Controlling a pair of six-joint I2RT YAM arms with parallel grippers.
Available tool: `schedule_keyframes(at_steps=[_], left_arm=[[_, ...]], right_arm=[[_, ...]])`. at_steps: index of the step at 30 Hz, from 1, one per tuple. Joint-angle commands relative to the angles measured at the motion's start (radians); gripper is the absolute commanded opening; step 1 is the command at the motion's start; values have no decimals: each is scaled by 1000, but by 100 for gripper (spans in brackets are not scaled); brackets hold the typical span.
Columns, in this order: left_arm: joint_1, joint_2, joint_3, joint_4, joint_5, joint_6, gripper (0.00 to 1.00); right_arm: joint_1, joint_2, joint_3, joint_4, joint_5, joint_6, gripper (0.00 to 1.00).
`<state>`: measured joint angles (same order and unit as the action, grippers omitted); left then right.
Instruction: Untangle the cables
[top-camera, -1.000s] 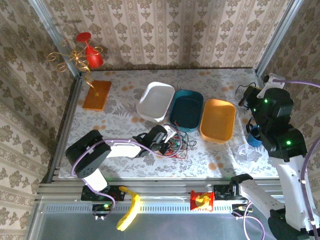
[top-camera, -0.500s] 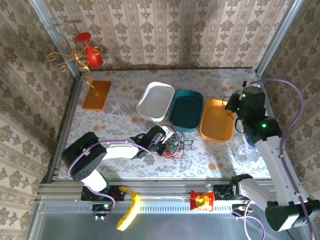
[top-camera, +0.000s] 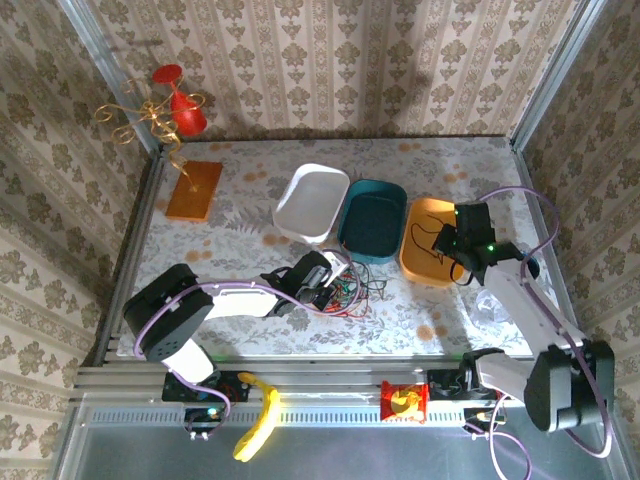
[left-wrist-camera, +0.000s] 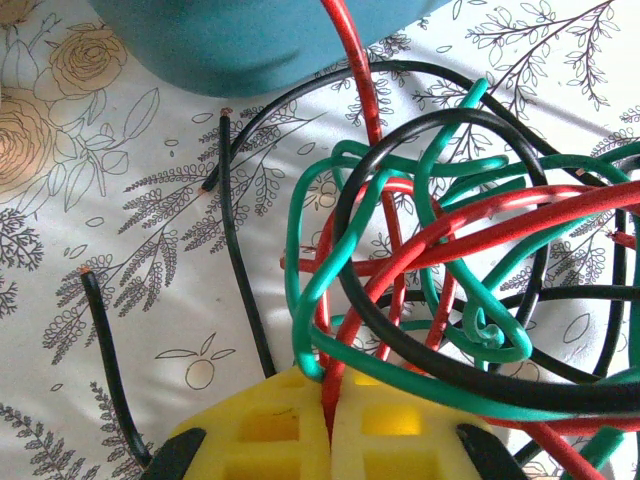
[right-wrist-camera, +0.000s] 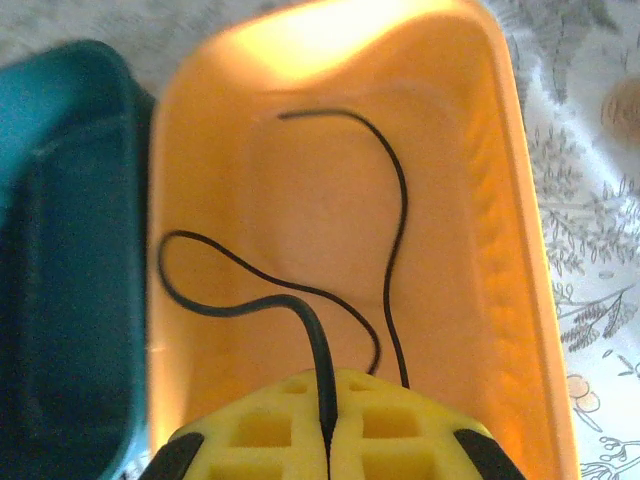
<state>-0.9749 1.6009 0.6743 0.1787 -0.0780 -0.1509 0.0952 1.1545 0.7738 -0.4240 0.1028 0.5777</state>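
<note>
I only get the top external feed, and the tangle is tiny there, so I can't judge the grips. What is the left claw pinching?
Observer: In its wrist view, the left claw is shut on a red cable at the near edge of the knot.
Operator: And the right claw?
Observer: The right claw is shut on a black cable, and the cable's free length curls inside the orange tray.
Operator: Any loose ends by the knot?
Observer: Yes. A loose black strand lies on the tablecloth beside the knot, with its bare tip near the teal tray.
</note>
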Motion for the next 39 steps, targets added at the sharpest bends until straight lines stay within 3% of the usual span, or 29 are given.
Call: schedule_keyframes(at_steps=[1,11,13,16,18,26,28,34,39], left_arm=[[2,-33,-12,-53,-26,5,0],[-1,-36,-19,-50,-34,-11,0],[-2,-36,-18,-48,-34,-14,0],[-3,-36,-15,-48,-33,-12,0],[-3,-35,-13,-47,-33,-11,0],[-3,-26,-7,-35,-27,-6,0],[-3,-20,-3,-33,-22,-6,0],[-5,-4,11,-30,-16,-4,0],[-9,8,24,-39,-20,-2,0]], right_arm=[[-27,70,-14,55,-6,72,0],[-60,285,51,74,-34,102,0],[-60,292,68,64,-40,102,8],[-58,254,95,41,-45,89,34],[-57,188,107,19,-21,85,42],[-28,-60,95,-69,45,31,49],[8,-95,89,-82,4,2,49],[238,-108,13,-6,-320,-85,49],[408,-12,-5,-8,-407,-136,50]])
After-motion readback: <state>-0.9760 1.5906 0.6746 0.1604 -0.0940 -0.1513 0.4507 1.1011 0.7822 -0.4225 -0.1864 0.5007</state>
